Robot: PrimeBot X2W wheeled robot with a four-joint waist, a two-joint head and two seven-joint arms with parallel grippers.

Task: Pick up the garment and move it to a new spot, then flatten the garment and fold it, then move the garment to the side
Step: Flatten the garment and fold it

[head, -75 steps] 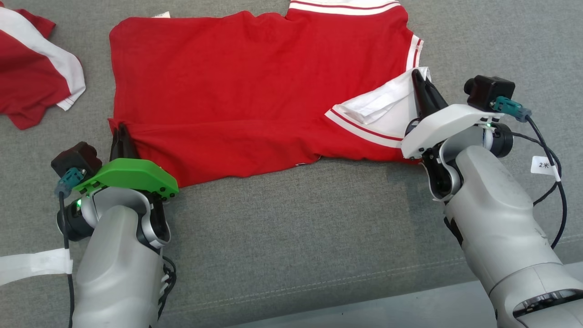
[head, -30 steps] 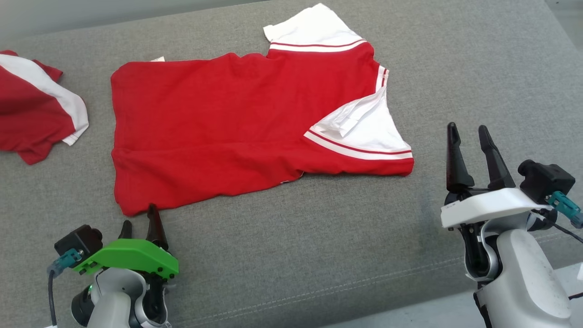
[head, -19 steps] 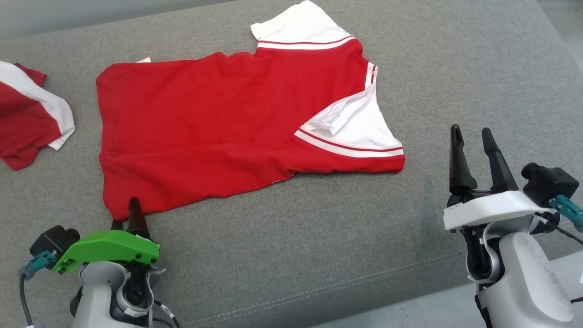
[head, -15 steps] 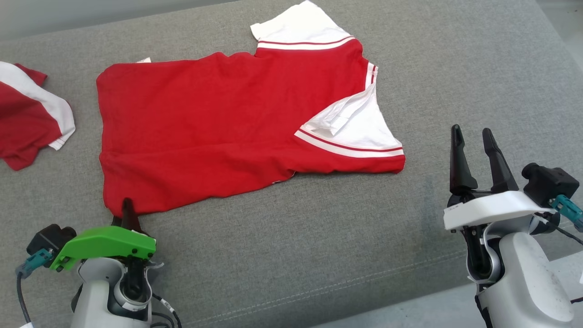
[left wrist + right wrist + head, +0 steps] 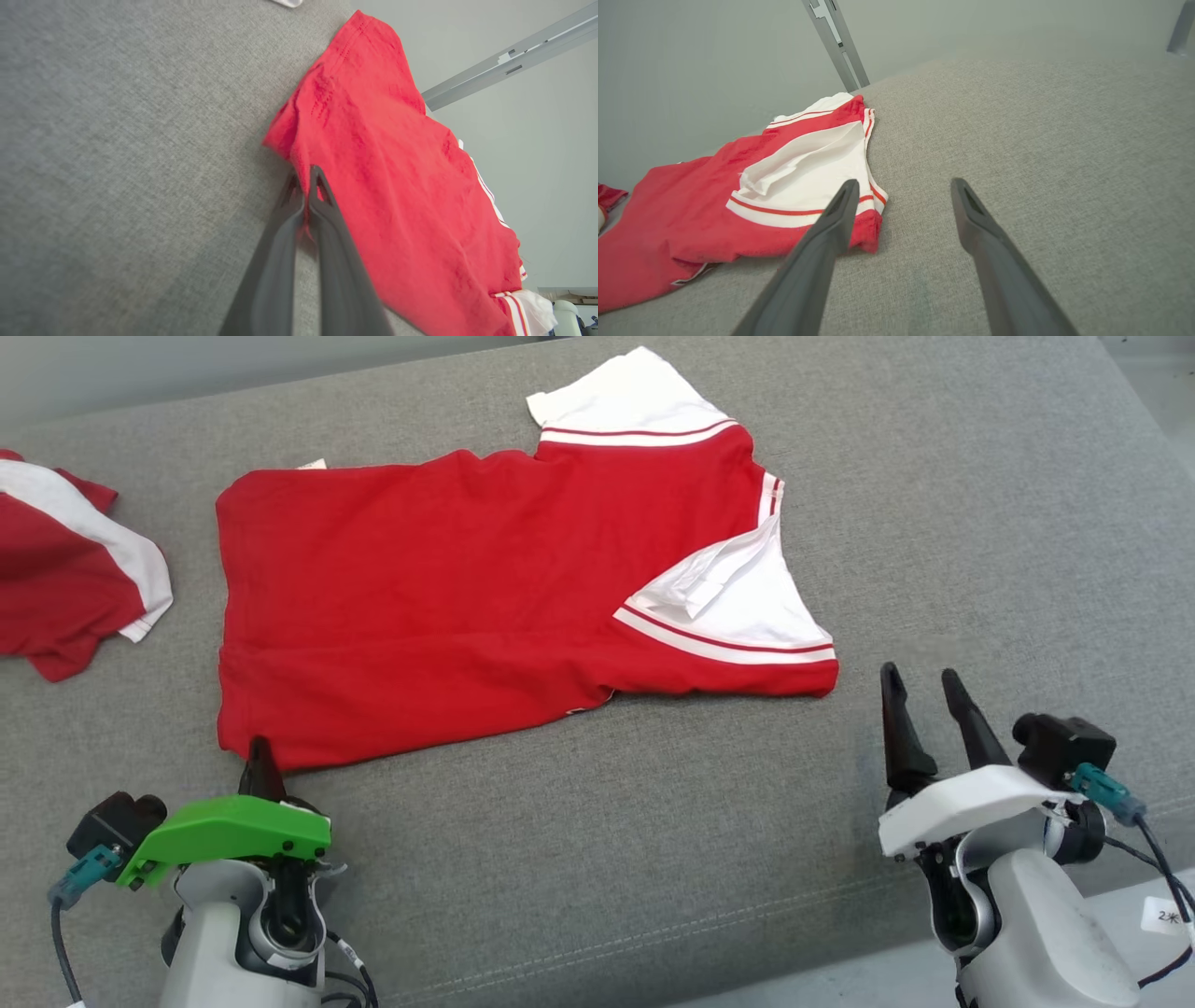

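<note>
The garment (image 5: 448, 588), a red shirt with white sleeves, lies partly folded on the grey cushion. My left gripper (image 5: 260, 753) is at its near-left hem corner. In the left wrist view the left gripper (image 5: 309, 176) is shut, pinching the red hem of the garment (image 5: 397, 186). My right gripper (image 5: 920, 674) stands open over bare cushion, just near and right of the shirt's near sleeve. In the right wrist view the right gripper (image 5: 904, 184) holds nothing, and the garment (image 5: 691, 219) lies to the left of its left finger.
A second red and white garment (image 5: 65, 579) lies crumpled at the far left. The grey cushion (image 5: 980, 523) stretches bare to the right of the shirt. Its front edge runs along the bottom right. A metal bar (image 5: 836, 46) rises behind the cushion.
My left gripper moved up to the shirt's near-left corner and shut on the hem. My right gripper stayed open and drew slightly back and left. The camera shifted a little.
</note>
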